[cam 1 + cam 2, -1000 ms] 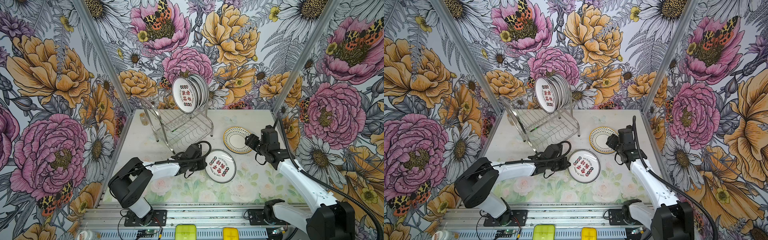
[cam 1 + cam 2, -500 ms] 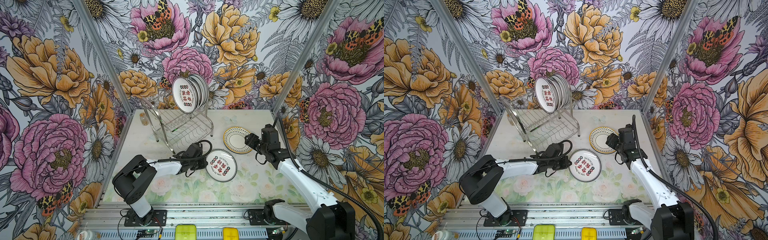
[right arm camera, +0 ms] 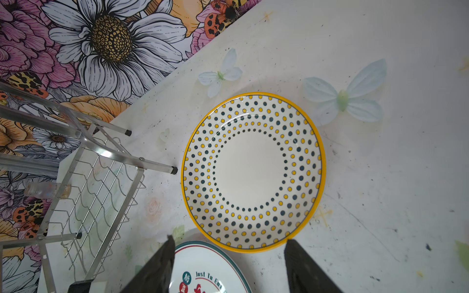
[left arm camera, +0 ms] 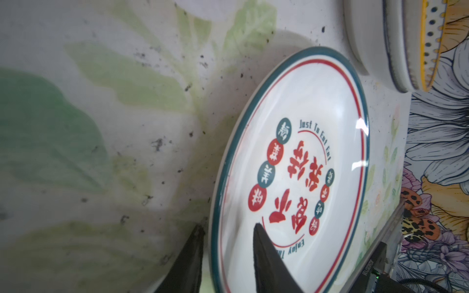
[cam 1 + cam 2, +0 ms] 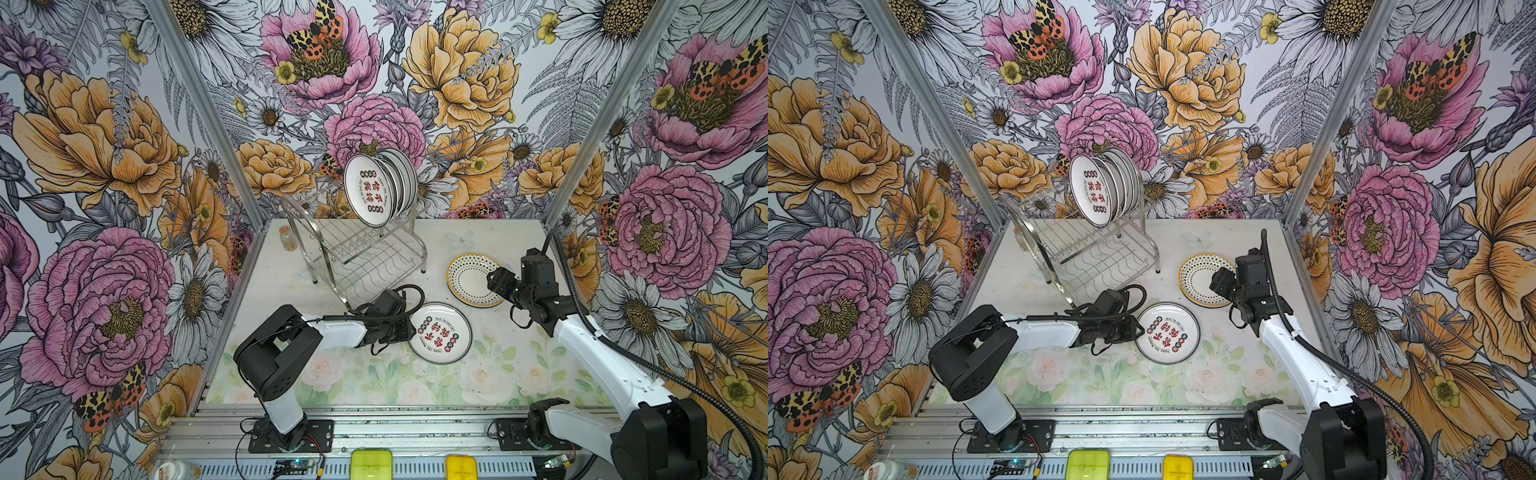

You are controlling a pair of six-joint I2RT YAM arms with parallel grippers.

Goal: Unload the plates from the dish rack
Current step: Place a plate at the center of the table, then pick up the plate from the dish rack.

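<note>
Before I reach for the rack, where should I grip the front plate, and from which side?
Take the front plate by its top rim, from above. It stands on edge in the rack's upper tier, so that rim is clear of wires. The other plates crowd behind it; its printed face is open, so one jaw probably goes there, the other into the narrow gap.

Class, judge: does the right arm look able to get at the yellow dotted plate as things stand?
Probably yes: the open right end effector hangs right by the yellow dotted plate, whose top lies bare.
</note>
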